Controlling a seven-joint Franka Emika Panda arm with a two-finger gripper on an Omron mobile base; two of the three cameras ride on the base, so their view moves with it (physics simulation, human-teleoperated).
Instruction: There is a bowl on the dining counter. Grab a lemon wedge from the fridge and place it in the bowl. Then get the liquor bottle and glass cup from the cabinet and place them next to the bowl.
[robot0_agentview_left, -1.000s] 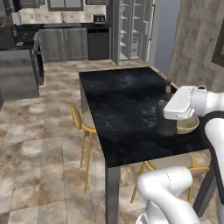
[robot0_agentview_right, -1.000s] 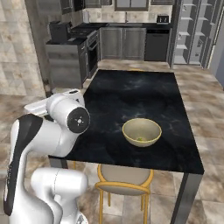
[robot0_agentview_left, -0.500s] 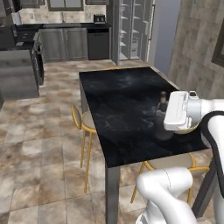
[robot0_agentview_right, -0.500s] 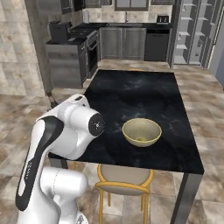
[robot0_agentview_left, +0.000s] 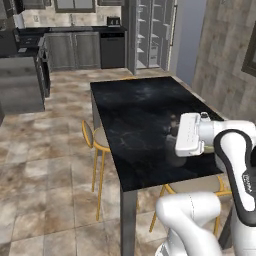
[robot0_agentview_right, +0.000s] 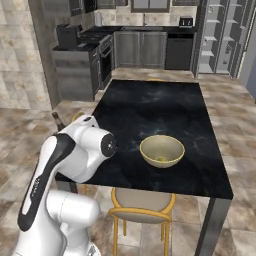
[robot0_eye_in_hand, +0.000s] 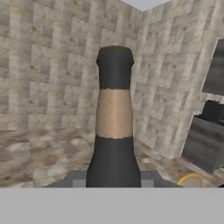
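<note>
arm swung further left, end effector (robot0_eye_in_hand: 113, 177) gripping dark liquor bottle (robot0_eye_in_hand: 113, 131), tan neck band, black cap

The bowl (robot0_agentview_right: 162, 150) sits on the dining counter (robot0_agentview_right: 150, 107) near the edge closest to the robot, with the lemon wedge (robot0_agentview_right: 160, 160) lying inside it — a stool (robot0_agentview_right: 142, 205) is tucked under that edge just below the bowl, and another stool (robot0_agentview_left: 95, 140) stands along the counter's left side. The liquor bottle (robot0_eye_in_hand: 113, 127) stands upright between the fingers of the gripper (robot0_eye_in_hand: 113, 179), out to the left of the counter, its top (robot0_agentview_right: 56, 119) poking up behind the arm's elbow. Beyond the far end of the counter the fridge (robot0_agentview_left: 152, 32) stands open against the back wall, with the kitchen worktop (robot0_agentview_right: 145, 30) to its left.
</note>
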